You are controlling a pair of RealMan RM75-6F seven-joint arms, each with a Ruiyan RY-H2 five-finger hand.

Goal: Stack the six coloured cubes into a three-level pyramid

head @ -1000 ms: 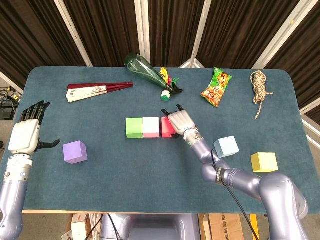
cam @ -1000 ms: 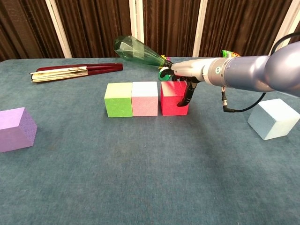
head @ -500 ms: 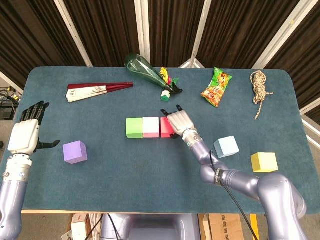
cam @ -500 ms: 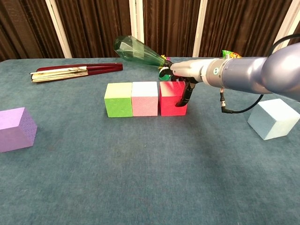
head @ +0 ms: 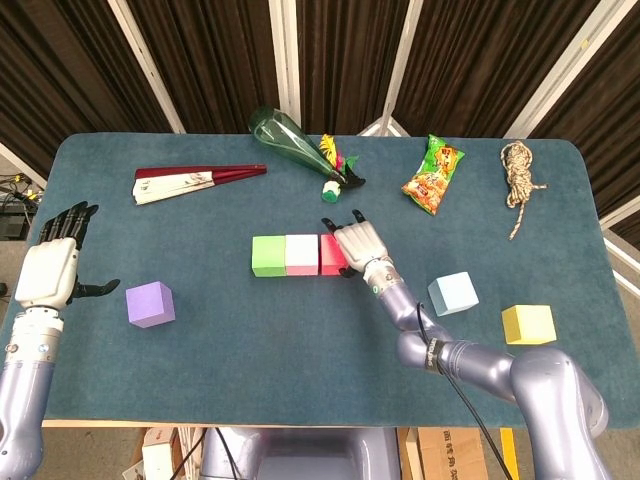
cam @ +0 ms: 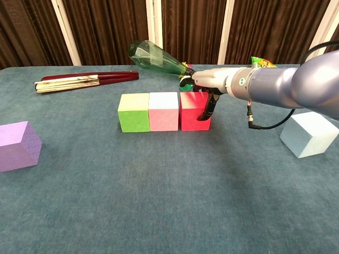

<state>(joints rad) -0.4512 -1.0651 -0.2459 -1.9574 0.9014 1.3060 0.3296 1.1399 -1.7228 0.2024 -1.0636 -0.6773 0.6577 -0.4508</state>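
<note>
Green (head: 268,255), pink (head: 301,254) and red (head: 331,254) cubes form a row at mid-table, with a small gap before the red one; the chest view shows them too: green (cam: 133,112), pink (cam: 163,111), red (cam: 192,114). My right hand (head: 360,243) lies over the red cube's right side, fingers stretched past its far edge and one dark finger (cam: 205,108) pressing its near face. A purple cube (head: 149,303) sits at the left, just right of my open left hand (head: 50,268). The light blue cube (head: 453,293) and yellow cube (head: 528,324) lie to the right.
At the back of the table lie a folded fan (head: 195,181), a green bottle (head: 295,143) on its side, a snack bag (head: 434,175) and a coil of rope (head: 518,175). The near half is bare blue cloth (head: 300,360).
My right hand has slid the red cube slightly left, narrowing the small gap to the pink cube. The left hand has stayed put.
</note>
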